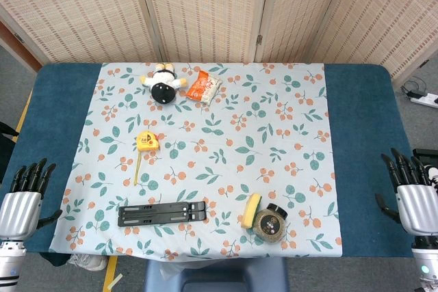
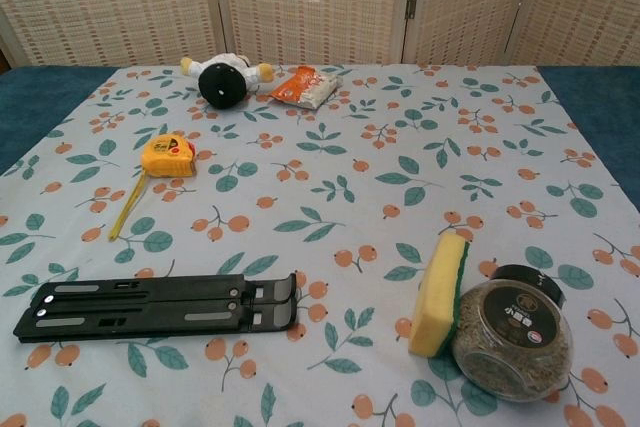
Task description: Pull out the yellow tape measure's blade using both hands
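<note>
The yellow tape measure (image 1: pixel 146 141) lies on the floral cloth, left of centre, and shows again in the chest view as the tape measure (image 2: pixel 167 156). A short length of its yellow blade (image 1: pixel 137 168) runs toward the front edge, also seen as the blade (image 2: pixel 127 207). My left hand (image 1: pixel 24 200) hovers at the table's front left corner, fingers apart, holding nothing. My right hand (image 1: pixel 412 193) hovers at the front right corner, fingers apart and empty. Both hands are far from the tape measure. Neither hand shows in the chest view.
A black folding stand (image 1: pixel 162 213) lies near the front. A yellow sponge (image 1: pixel 251 210) leans against a jar (image 1: pixel 271 223) at front right. A plush toy (image 1: pixel 163 84) and an orange snack bag (image 1: pixel 203 87) sit at the back. The floral cloth (image 1: pixel 274 135) covers the blue table.
</note>
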`<state>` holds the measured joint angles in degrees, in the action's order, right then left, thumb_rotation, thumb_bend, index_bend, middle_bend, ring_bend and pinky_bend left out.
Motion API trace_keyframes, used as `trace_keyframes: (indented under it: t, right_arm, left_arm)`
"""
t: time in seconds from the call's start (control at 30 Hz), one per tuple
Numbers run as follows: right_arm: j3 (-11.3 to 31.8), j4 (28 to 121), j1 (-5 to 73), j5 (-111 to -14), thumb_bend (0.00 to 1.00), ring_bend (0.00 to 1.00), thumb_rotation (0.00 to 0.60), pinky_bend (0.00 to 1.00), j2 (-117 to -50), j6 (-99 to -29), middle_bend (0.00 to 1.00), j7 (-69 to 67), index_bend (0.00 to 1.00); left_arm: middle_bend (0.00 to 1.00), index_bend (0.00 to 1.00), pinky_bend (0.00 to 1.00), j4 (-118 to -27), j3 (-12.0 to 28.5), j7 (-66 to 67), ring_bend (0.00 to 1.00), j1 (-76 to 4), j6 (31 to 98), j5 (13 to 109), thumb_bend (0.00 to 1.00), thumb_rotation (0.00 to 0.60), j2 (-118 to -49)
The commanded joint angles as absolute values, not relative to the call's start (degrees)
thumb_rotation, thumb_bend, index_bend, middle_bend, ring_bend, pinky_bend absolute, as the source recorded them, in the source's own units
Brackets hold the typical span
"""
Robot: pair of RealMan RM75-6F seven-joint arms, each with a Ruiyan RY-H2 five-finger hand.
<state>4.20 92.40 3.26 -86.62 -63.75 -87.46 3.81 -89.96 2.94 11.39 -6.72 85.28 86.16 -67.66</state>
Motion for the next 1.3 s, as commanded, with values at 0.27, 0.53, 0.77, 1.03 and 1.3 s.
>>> trace_keyframes:
  t: [0.27, 0.53, 0.77, 1.03, 1.3]
  right_arm:
    - [4.08, 92.59, 3.22, -86.96, 0.4, 0.08, 0.6, 0.0, -63.69, -87.54, 0.0, 3.51, 0.0]
    - [3.96, 92.28, 3.02, -87.12, 0.4, 0.08, 0.6, 0.0, -63.63, -87.72, 0.0, 2.7, 0.0]
    - [4.04, 91.99, 2.89, -87.06, 0.4, 0.08, 0.6, 0.0, -63.68, -87.92, 0.0, 2.15, 0.0]
    - [4.46, 93.21, 3.25, -86.86, 0.4, 0.08, 0.6, 0.0, -62.36, -87.52, 0.0, 2.88, 0.0]
    - [4.51, 94.2, 3.71, -87.06, 0.4, 0.08, 0.6, 0.0, -61.49, -86.92, 0.0, 3.53, 0.0]
  left_arm:
    - [0.02, 0.05, 0.0, -89.75, 2.82, 11.35, 0.03, -7.09, 84.49, 86.03, 0.12, 0.6, -67.83]
    - [0.03, 0.05, 0.0, -90.38, 3.05, 11.5, 0.04, -7.63, 84.26, 86.33, 0.12, 0.6, -67.39]
    - [0.04, 0.05, 0.0, -91.49, 3.43, 11.51, 0.05, -8.7, 83.4, 86.74, 0.12, 0.6, -66.77]
    - [0.05, 0.06, 0.0, -92.9, 7.29, 8.76, 0.07, -15.49, 76.15, 85.11, 0.12, 0.6, -66.93]
    - [0.07, 0.08, 0.0, -88.72, 12.85, 7.09, 0.09, -26.77, 63.06, 78.67, 0.12, 0.6, -72.31]
